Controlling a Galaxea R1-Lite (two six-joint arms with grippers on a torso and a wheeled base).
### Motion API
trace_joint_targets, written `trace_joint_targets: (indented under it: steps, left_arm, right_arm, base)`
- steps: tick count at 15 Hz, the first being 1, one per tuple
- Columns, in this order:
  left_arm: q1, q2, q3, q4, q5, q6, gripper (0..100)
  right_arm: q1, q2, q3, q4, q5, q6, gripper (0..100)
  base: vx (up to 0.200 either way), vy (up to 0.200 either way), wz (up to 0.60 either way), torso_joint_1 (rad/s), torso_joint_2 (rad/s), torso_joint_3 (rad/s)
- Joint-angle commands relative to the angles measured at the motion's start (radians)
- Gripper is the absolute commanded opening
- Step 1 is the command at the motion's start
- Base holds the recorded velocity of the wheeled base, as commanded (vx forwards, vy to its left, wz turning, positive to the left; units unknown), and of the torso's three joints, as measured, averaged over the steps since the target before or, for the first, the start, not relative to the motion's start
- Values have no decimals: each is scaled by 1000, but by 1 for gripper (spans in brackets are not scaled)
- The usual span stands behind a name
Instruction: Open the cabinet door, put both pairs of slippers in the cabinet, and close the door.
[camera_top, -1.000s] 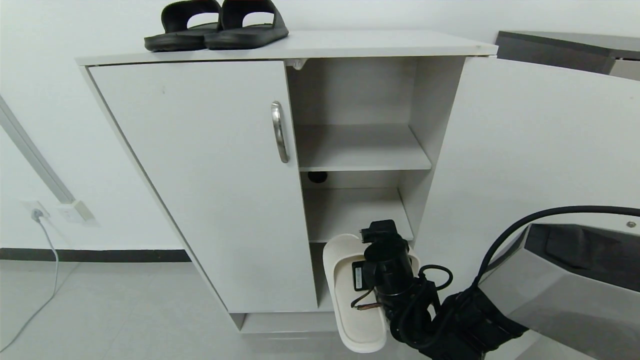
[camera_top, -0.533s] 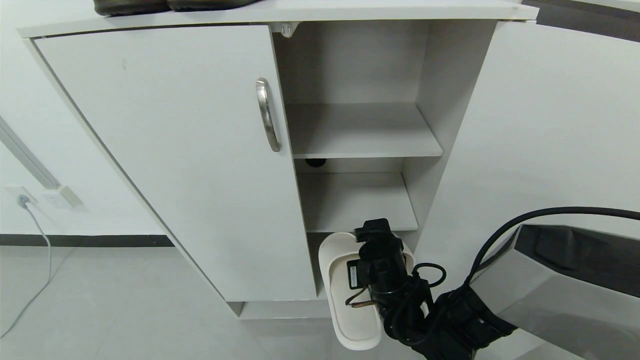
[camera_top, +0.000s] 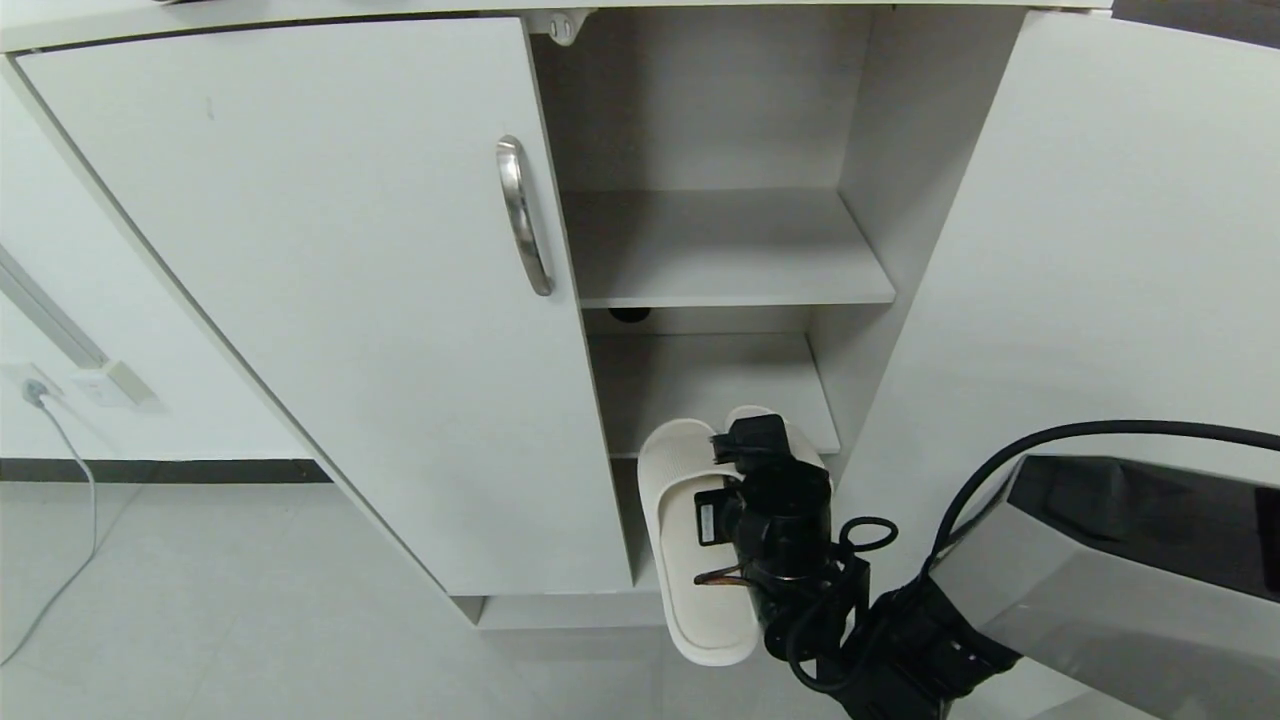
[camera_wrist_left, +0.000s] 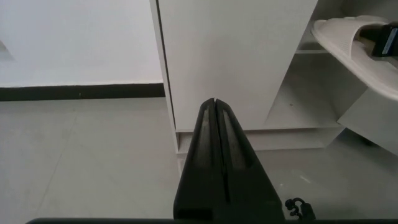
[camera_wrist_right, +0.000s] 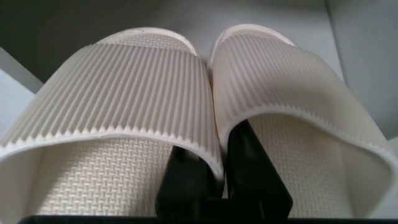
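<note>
A pair of white slippers hangs side by side in front of the cabinet's lower shelf, toes toward the opening. My right gripper is shut on the slippers' two inner strap edges. In the right wrist view the ribbed straps arch over the dark fingers. The cabinet's right door stands open; the left door is closed. My left gripper is shut on nothing, low over the floor, facing the cabinet base. A white slipper also shows in its view.
The middle shelf is bare. A metal handle runs down the closed door's edge. A wall socket with a cable sits at the far left above the grey floor.
The head camera has dropped and moved closer, so the cabinet top has almost left the picture. The right gripper has carried the white slippers forward, toes now level with the lower shelf's front edge.
</note>
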Motion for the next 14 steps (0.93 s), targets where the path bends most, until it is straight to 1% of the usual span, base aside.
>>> trace_joint_targets:
  steps: [1, 4, 13, 14]
  left_arm:
    - [0, 0, 0, 0, 0, 0, 0]
    - [0, 2, 0, 0, -1, -2, 0]
    - [0, 2, 0, 0, -1, -3, 0]
    - [0, 0, 0, 0, 2, -3, 0]
  right_arm:
    - [-12, 41, 5, -13, -2, -2, 0]
    - [-20, 48, 4, -31, -2, -2, 0]
    - [-26, 59, -4, -36, -4, -2, 0]
    - [-26, 67, -16, -38, -4, -1, 0]
  base:
    - [0, 0, 0, 0, 0, 0]
    - [0, 0, 0, 0, 0, 0]
    - [200, 0, 0, 3, 5, 2]
    - [0, 0, 0, 0, 0, 0]
